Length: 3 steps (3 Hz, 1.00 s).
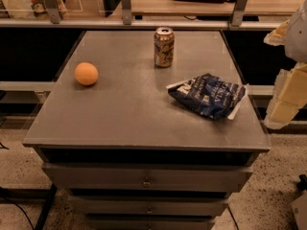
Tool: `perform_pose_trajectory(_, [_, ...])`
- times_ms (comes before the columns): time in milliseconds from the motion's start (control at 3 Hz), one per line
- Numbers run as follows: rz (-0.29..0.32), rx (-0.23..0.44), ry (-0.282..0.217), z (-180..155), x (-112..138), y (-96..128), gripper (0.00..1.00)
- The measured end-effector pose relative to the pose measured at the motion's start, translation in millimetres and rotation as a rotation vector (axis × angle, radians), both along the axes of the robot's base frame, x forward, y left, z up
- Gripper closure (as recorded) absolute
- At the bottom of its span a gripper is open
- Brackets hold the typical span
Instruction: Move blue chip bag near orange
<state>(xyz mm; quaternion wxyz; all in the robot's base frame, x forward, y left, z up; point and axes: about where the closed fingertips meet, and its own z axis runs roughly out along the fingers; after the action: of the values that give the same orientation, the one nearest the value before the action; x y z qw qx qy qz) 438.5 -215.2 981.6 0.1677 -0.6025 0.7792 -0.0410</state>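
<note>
At frame's right edge gripper (287, 97) is hovering off the table (129, 121), grip fully open; bag (208, 96) is lying centre-right, orange (86, 74) sitting well apart at left, so best pinching bag's raised crumple, then carrying it left below the can (163, 47).

The arm (300, 28) sits at the far right edge, white links up top, and the cream gripper (288, 99) hangs below them, angled downward.
</note>
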Motion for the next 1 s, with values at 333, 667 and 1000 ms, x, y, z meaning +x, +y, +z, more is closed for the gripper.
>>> perform_pose_trajectory(333, [0.0, 0.0, 0.0, 0.1, 0.0, 0.0, 0.0])
perform_pose_trajectory(667, [-0.027, 0.032, 0.014, -14.0, 11.4, -4.5, 0.0])
perform_pose_trajectory(1000, [-0.089, 0.087, 0.013, -45.4, 28.9, -11.2, 0.0])
